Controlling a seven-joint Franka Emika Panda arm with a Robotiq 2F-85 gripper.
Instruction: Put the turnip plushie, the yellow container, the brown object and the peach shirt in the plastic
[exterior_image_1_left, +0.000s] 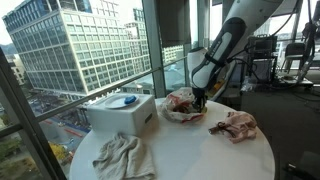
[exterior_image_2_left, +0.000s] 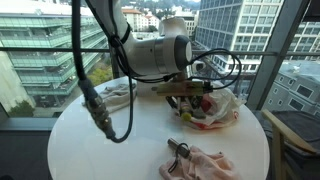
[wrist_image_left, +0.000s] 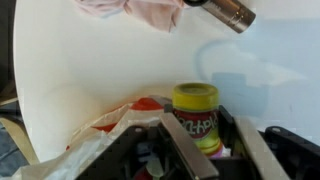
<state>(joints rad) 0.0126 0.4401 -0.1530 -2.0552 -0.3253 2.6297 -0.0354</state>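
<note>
Exterior view: round white counter (exterior_image_1_left: 200, 150) by the windows. The arm reaches down so that the hand (exterior_image_1_left: 200, 100) is over the plastic bag (exterior_image_1_left: 180, 106), which lies crumpled at the counter's back edge. The shirt (exterior_image_1_left: 238, 125) lies bunched on the counter, apart from the bag, with the brown object (exterior_image_1_left: 216, 127) just beside it. A white box (exterior_image_1_left: 120, 115) and a white cloth (exterior_image_1_left: 120, 157) are on the other side.

Exterior view, opposite angle: the hand (exterior_image_2_left: 195, 98) is low at the bag (exterior_image_2_left: 225, 110), and red and green show inside the bag. The shirt (exterior_image_2_left: 210, 162) is near the counter edge, with the brown object (exterior_image_2_left: 180, 150) touching or just beside it.

Wrist view: the jaws are partly closed on the yellow container. The yellow container (wrist_image_left: 196, 112) is held tilted at the bag's edge, its lower part hidden behind one finger (wrist_image_left: 190, 145). A red item (wrist_image_left: 146, 103) is next to it in the plastic. The shirt (wrist_image_left: 130, 10) and brown object (wrist_image_left: 225, 13) lie at the top edge, outside the bag.
</note>
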